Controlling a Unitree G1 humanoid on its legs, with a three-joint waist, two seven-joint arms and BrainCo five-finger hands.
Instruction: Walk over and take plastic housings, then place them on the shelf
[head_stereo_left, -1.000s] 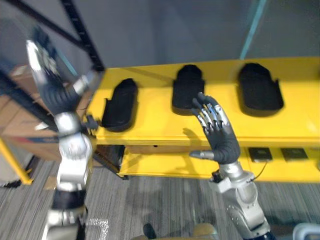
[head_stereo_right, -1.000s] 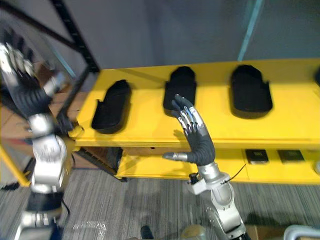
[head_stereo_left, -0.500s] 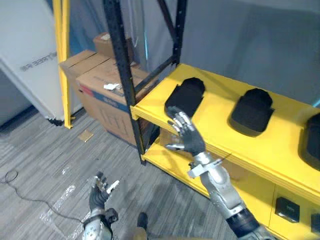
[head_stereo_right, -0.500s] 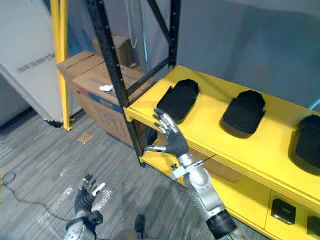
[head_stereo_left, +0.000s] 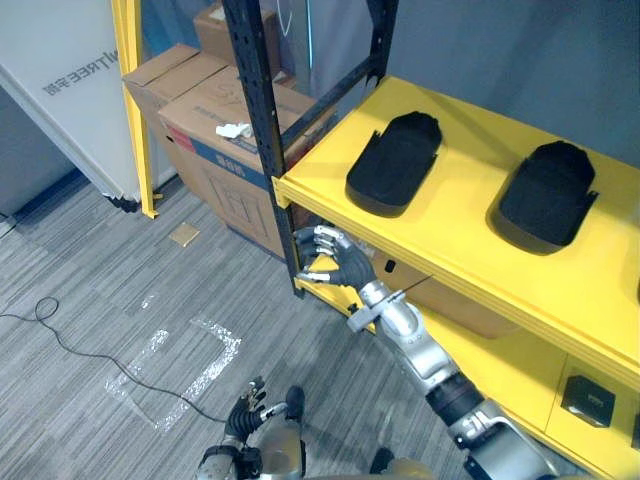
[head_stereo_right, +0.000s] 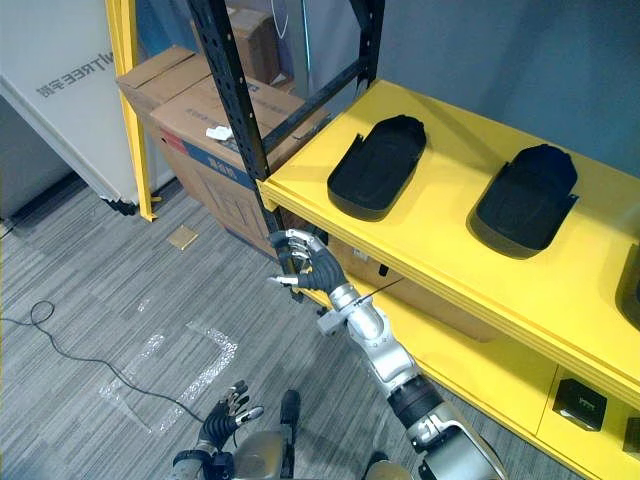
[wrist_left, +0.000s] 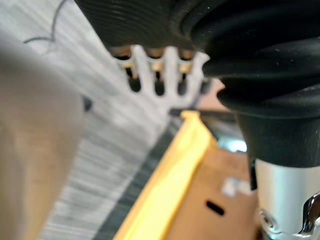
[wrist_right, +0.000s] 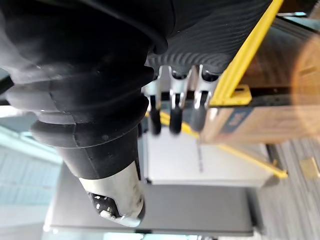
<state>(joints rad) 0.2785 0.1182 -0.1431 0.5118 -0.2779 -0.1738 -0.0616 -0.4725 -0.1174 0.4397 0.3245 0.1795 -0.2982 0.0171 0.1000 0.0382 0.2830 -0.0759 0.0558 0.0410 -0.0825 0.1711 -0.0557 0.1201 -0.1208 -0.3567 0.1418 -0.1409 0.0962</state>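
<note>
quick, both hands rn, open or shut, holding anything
left hand: open, holding nothing
right hand: open, fingers relaxed, holding nothing

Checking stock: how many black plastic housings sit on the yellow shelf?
3 on the yellow shelf: left housing near its end, middle housing right of it, third housing cut off at the right edge. More may lie beyond.

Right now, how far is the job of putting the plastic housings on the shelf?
At least three black housings lie on the yellow shelf, so those look placed. In hand: nothing; the right hand by the shelf's corner and the left hand low over the floor are both open. Left: fetching any further housings.
</note>
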